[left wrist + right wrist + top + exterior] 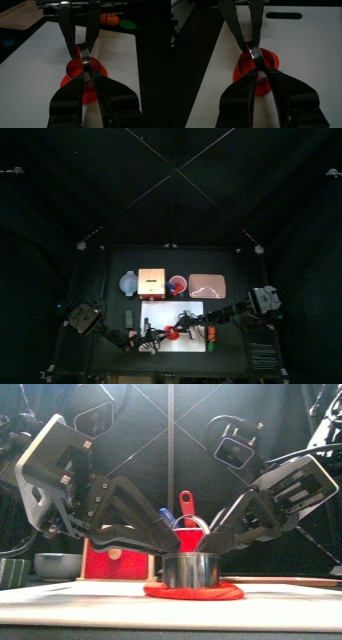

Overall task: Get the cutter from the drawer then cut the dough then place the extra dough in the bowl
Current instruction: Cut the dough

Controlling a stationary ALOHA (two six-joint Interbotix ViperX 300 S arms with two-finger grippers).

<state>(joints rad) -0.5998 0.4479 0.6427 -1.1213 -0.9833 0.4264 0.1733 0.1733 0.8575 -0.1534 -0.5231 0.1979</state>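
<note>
Gripping cutter (189, 569) (both jaws), dough (195, 593) beneath

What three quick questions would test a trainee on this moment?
1. True or false: the cutter sits in the bowl.
2. What lies under the cutter? A tray; B dough; C cup.
3. Fill in: the dough lies on the white ____.
Key: 1 false; 2 B; 3 board.
</note>
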